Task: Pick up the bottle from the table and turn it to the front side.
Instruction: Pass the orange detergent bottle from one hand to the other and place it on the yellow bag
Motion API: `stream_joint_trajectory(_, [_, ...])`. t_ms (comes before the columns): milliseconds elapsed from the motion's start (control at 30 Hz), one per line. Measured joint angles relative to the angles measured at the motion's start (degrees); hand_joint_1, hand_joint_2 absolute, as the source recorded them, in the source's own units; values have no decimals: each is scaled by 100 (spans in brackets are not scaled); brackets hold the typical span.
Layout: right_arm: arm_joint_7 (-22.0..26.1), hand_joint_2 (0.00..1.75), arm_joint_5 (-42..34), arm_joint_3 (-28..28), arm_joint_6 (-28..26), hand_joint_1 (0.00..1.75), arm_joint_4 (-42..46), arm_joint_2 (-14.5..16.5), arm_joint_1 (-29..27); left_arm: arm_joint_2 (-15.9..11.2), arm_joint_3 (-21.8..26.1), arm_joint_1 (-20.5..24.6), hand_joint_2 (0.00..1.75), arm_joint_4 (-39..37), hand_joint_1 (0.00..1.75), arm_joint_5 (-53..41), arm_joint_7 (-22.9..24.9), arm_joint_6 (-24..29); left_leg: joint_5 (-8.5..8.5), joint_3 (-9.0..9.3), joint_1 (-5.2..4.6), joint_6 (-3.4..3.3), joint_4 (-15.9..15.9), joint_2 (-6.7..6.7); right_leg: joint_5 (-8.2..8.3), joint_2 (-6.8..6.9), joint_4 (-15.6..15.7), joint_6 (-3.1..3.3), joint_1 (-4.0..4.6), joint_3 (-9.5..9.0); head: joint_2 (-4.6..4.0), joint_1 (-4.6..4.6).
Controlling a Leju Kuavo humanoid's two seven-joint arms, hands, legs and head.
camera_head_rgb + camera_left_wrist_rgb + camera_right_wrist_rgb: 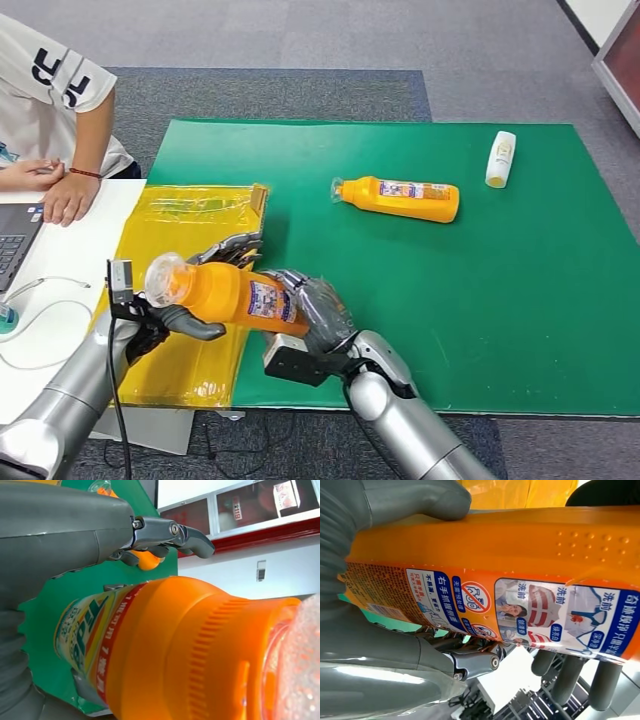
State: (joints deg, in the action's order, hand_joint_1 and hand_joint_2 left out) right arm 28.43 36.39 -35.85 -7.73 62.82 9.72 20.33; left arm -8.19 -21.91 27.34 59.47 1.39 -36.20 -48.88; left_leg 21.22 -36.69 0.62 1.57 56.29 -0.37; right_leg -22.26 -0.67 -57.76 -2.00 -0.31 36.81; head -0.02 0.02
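Left hand (170, 318) open around the neck of an orange bottle (226, 294), thumb under, dark fingers (230, 246) over the far side. Bottle lying sideways in the air above a yellow sheet (181, 215), clear cap beyond the left fingers. Right hand (321, 315) clasping its base end. Farther right, second orange bottle (400, 198) and white bottle (501, 158) on green mat (528, 300).

Both arms enter from 6 o'clock, forearms angled inward. Left hand (177, 315) is open around the bottle (226, 294) at its cap end, thumb beneath, fingers extended behind. Right hand (317, 312) grips the base end, fingers wrapped around.
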Motion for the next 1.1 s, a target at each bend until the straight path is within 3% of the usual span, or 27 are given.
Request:
stream_joint_trajectory(467, [-70, 175, 140, -39, -135, 175, -162, 110, 24, 137, -237, 215, 175, -179, 0, 9, 0, 50, 0, 0, 0, 0, 0, 0, 0, 0, 0, 0, 0, 0, 0, -1])
stream_joint_trajectory(500, [-77, 175, 145, -39, -143, 175, -169, 112, 25, 143, -245, 218, 175, -190, 22, 13, 0, 54, 0, 0, 0, 0, 0, 0, 0, 0, 0, 0, 0, 0, 0, -1])
stream_joint_trajectory(600, [-90, 175, 158, -39, -165, 175, -191, 113, 27, 163, -273, 224, 175, -226, 153, 28, 0, 56, 0, 0, 0, 0, 0, 0, 0, 0, 0, 0, 0, 0, 0, 0])
stream_joint_trajectory(633, [-102, 175, 167, -39, -181, 175, -196, 113, 30, 168, -285, 225, 175, -238, 175, 38, 0, 52, 0, 0, 0, 0, 0, 0, 0, 0, 0, 0, 0, 0, 0, 1])
stream_joint_trajectory(1100, [-235, 175, 335, -46, -322, 175, -234, 115, 42, 179, -344, 220, 175, -299, 175, 117, 0, 67, 0, -1, 0, 0, 0, 0, 0, 0, 0, 0, 0, 0, 0, 0])
